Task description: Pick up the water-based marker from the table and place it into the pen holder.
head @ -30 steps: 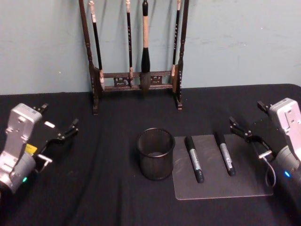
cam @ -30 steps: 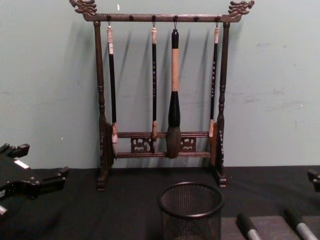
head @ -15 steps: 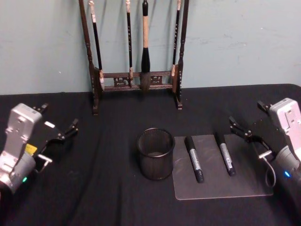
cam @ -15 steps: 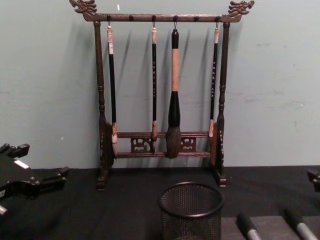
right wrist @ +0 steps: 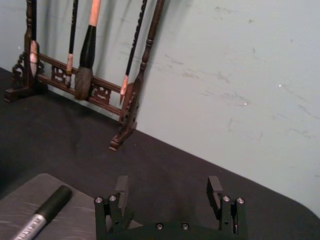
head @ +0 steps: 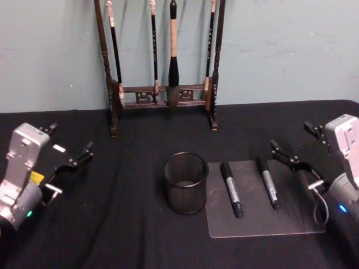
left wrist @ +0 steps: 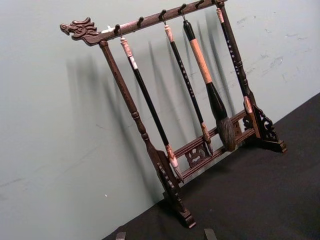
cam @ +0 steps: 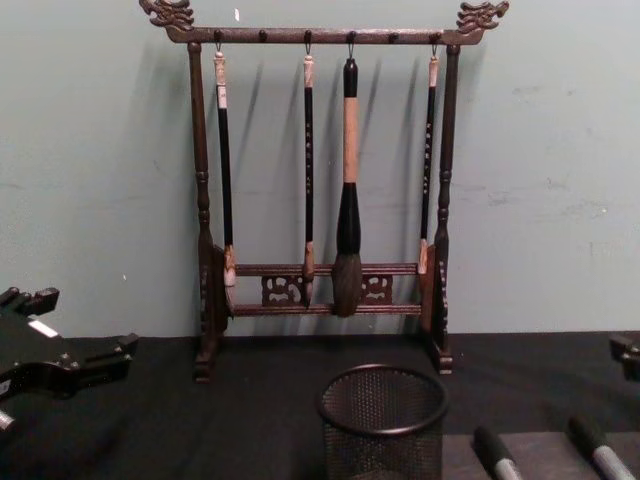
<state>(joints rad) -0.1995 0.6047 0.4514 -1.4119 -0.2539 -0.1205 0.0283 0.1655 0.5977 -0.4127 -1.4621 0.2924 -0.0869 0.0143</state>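
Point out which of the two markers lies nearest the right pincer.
The right-hand marker on the grey mat, close by the open right pincer; the other marker lies next to the pen holder.

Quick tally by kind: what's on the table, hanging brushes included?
Markers: 2
Pen holder: 1
Grey mat: 1
Brush rack: 1
Hanging brushes: 4
Total: 9
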